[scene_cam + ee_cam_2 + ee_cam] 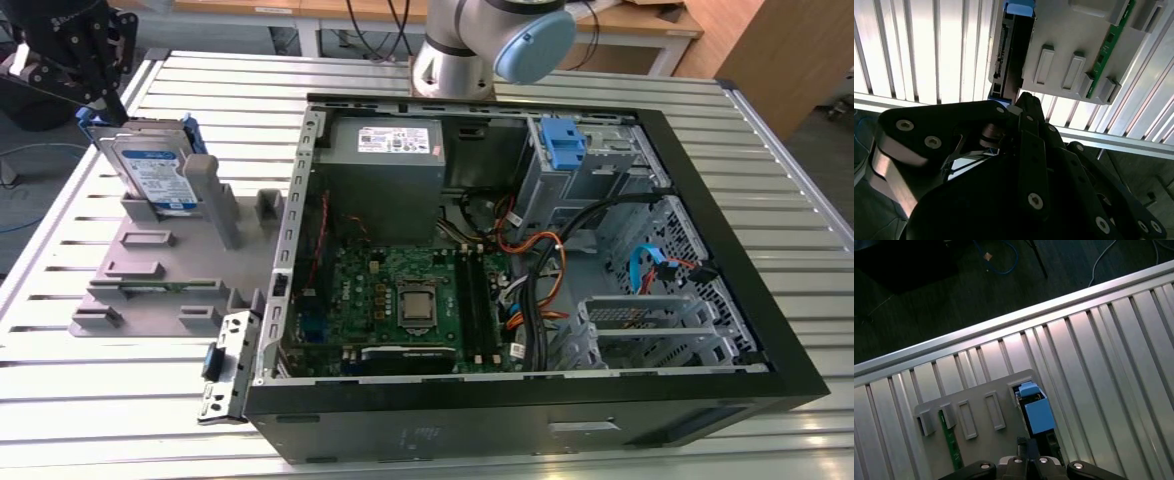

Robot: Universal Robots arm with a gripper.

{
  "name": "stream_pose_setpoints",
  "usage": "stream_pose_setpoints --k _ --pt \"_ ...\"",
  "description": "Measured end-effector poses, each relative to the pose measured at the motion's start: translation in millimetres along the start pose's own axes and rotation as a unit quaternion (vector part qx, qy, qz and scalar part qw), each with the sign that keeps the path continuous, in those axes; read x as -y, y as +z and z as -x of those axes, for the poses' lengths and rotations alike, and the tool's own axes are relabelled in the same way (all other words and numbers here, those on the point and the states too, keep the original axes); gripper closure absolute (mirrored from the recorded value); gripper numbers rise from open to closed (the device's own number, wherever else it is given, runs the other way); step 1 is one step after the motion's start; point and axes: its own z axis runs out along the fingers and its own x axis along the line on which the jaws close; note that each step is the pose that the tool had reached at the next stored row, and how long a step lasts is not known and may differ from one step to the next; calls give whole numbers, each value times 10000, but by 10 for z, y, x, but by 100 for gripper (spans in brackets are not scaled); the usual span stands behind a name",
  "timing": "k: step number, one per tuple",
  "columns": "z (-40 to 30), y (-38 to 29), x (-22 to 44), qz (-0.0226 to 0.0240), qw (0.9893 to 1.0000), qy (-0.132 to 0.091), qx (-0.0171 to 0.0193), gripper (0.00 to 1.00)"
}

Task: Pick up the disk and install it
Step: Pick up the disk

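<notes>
Open computer case beside grey holder on slatted table.

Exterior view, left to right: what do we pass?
disk → power supply → blue bracket → metal cage

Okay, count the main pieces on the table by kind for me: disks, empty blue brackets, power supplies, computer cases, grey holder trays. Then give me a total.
Disk: 1
Empty blue bracket: 1
Power supply: 1
Computer case: 1
Grey holder tray: 1
Total: 5
</notes>
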Motion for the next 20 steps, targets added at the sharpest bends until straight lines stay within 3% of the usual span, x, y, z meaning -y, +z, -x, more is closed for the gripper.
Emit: stream_pose_setpoints --k 4,12,16,20 --pt "0 0 0 0 10000 -27 -2 89" --pt "0 0 0 -2 9992 -403 -31 89" --pt "0 0 0 -3 9975 -700 -54 89" --pt "0 1 0 -5 9946 -1037 -79 89"
